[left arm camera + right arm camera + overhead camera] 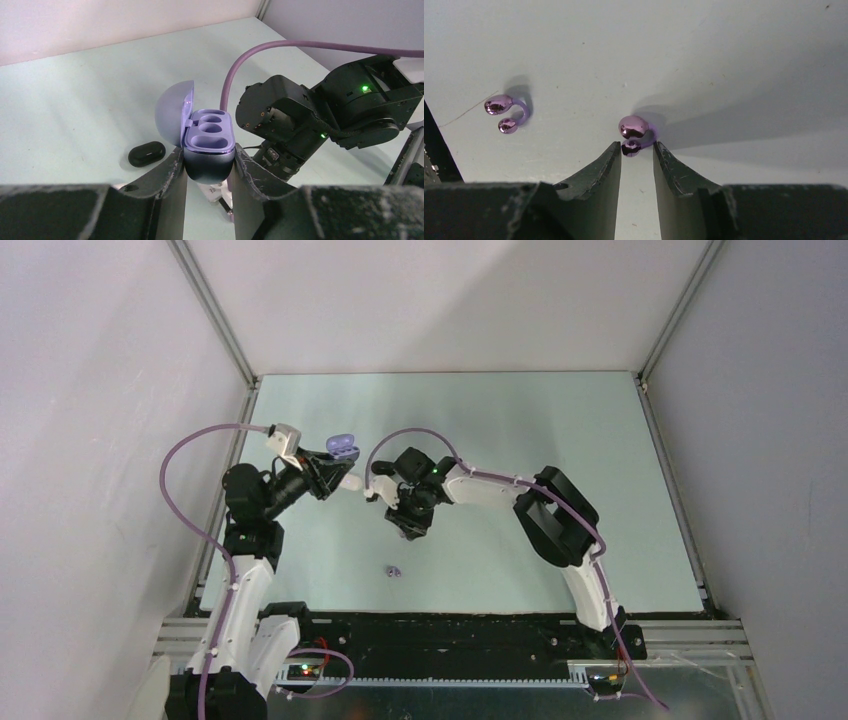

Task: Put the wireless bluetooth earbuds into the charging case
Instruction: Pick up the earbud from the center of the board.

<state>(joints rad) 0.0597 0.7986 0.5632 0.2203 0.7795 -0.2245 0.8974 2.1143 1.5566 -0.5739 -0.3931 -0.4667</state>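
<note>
One pale-green counter carries the work. Both arms meet over its left-centre.

Left pincer: closed down onto the lavender charging case, fingers pressed against its two sides and holding it clear of the counter. The lid is hinged open at 12 o'clock of the body and three sockets face up.

A black case, closed, lies on the counter at 8 o'clock of the lavender one, in the left wrist view.

Right pincer: jaws part-way apart, tips flanking the near earbud, a glossy lavender C-shape. Its lower bead sits between the tips and its arc meets the right-hand finger. Cannot tell whether it is clamped.

The second earbud lies loose on the counter at 6 o'clock of the first, well apart.
</note>
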